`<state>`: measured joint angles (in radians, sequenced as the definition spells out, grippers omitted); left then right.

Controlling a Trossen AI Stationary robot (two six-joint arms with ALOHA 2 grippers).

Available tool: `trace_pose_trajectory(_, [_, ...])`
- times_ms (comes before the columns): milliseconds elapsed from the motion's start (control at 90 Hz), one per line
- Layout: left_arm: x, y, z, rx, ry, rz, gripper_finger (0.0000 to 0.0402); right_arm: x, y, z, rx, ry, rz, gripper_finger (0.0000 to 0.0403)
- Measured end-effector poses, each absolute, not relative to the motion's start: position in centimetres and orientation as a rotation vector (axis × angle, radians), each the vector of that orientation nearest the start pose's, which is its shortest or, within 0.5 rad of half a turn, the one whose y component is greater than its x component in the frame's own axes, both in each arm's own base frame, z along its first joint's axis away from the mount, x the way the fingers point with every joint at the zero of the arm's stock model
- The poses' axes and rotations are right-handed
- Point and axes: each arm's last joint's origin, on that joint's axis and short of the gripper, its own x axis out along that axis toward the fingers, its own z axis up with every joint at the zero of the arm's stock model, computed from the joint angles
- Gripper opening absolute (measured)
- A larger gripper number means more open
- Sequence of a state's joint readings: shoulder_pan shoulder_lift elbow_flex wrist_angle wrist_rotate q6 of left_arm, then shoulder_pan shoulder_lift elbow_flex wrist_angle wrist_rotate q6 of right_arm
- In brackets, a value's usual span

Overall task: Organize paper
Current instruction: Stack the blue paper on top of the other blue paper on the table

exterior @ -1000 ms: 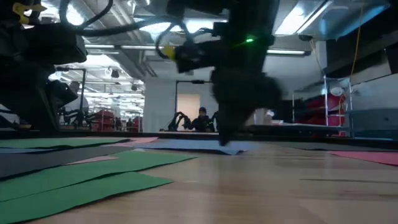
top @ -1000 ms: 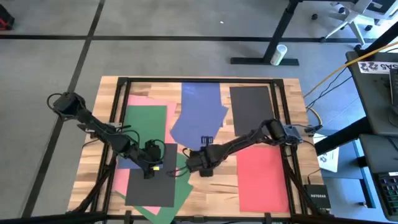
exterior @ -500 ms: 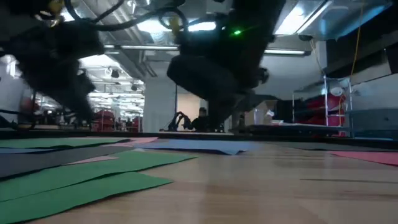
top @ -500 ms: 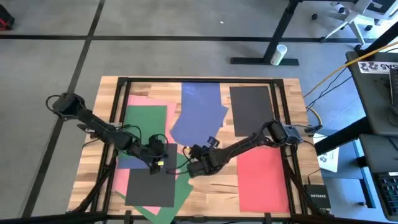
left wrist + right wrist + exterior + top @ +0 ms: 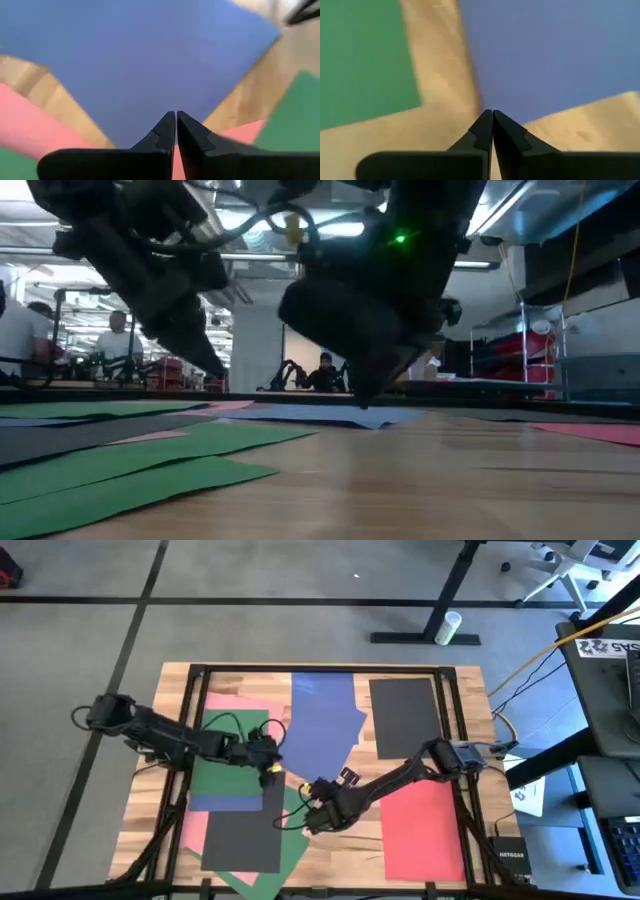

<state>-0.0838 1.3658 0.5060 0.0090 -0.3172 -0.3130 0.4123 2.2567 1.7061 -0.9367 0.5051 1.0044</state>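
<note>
Left gripper (image 5: 270, 766) pinched shut on nothing, fingertips (image 5: 175, 131) pressed together with no sheet between them, poised over the near edge of the blue sheet (image 5: 322, 732) where pink (image 5: 240, 703) and green paper (image 5: 232, 747) meet it. Right gripper (image 5: 308, 819) likewise clenched empty, hovering near the table's middle, pointed at a corner of that same blue sheet (image 5: 545, 55) with bare wood (image 5: 445, 85) beside it.

Probably between grasps: nothing lifted, sheets spread loose and overlapping across the table (image 5: 440, 840): black (image 5: 405, 718) at the far right, red (image 5: 425, 825) at the near right, another black (image 5: 245, 838) over green at the near left. Next move likely calls for parting one pair of fingers, dropping to the blue sheet's edge and nipping or sliding it toward a pile. Flat paper on wood: hard to get under.
</note>
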Motion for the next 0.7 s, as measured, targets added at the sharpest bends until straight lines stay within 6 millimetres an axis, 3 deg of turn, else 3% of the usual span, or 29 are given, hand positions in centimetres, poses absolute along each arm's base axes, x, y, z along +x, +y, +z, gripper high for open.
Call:
trace_pose_trajectory(111, [23.6, -0.1, 13.6, -0.134, 0.824, 0.392, 0.0, 40.7, 16.3, 13.6, 0.205, 1.103, -0.668, 0.0])
trace_pose_trajectory(289, [23.8, 0.9, 12.1, -0.155, 0.886, 0.447, 0.0, 39.8, 15.7, 11.4, 0.237, 1.149, -0.683, 0.0])
trace_pose_trajectory(411, [24.1, 0.6, 11.3, -0.161, 0.902, 0.431, 0.0, 39.1, 15.5, 10.4, 0.254, 1.139, -0.712, 0.0])
trace_pose_trajectory(700, [24.3, -1.0, 10.9, -0.192, 0.897, 0.398, 0.0, 38.9, 15.3, 10.3, 0.232, 1.132, -0.74, 0.0])
